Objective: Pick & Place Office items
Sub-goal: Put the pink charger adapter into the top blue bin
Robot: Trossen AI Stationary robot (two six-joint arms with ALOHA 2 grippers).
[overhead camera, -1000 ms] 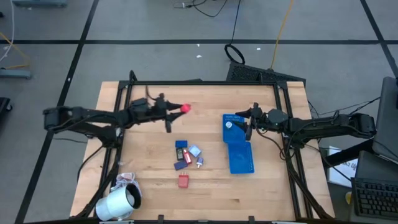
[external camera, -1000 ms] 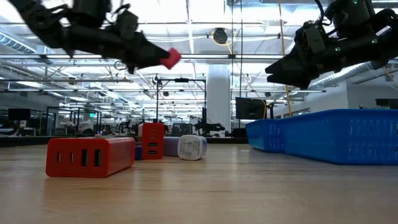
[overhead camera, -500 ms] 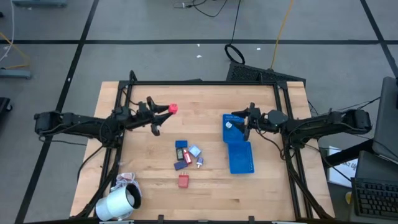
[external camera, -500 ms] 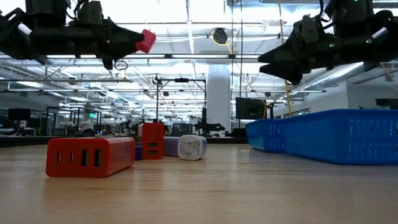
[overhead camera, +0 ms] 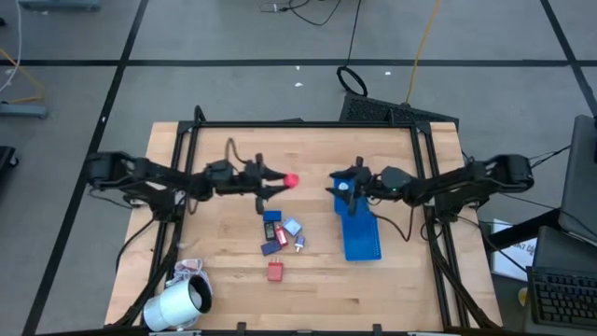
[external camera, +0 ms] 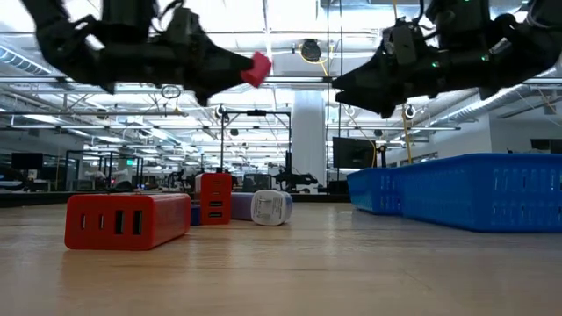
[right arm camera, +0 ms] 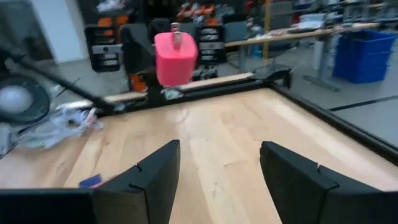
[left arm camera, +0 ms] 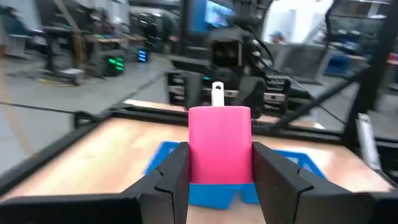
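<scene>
One block: your left gripper point(overhead camera: 280, 181) clamps a red charger point(left arm camera: 219, 144), held above the table.
Prongs: point straight up.
Right gripper point(overhead camera: 336, 184): fingers spread, empty, facing the charger.
Hidden: charger's rear, between the fingers.

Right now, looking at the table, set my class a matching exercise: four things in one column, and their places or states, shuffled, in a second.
Things:
1. pink block
2. blue tray
3. white roll
4. right claw

Places or states:
A. lying at the table's near left corner
B. open, holding nothing, above the tray's far end
C. gripped in the left claw, raised above the table
D. resting on the table's right half

Pairs: 1-C, 2-D, 3-A, 4-B
</scene>
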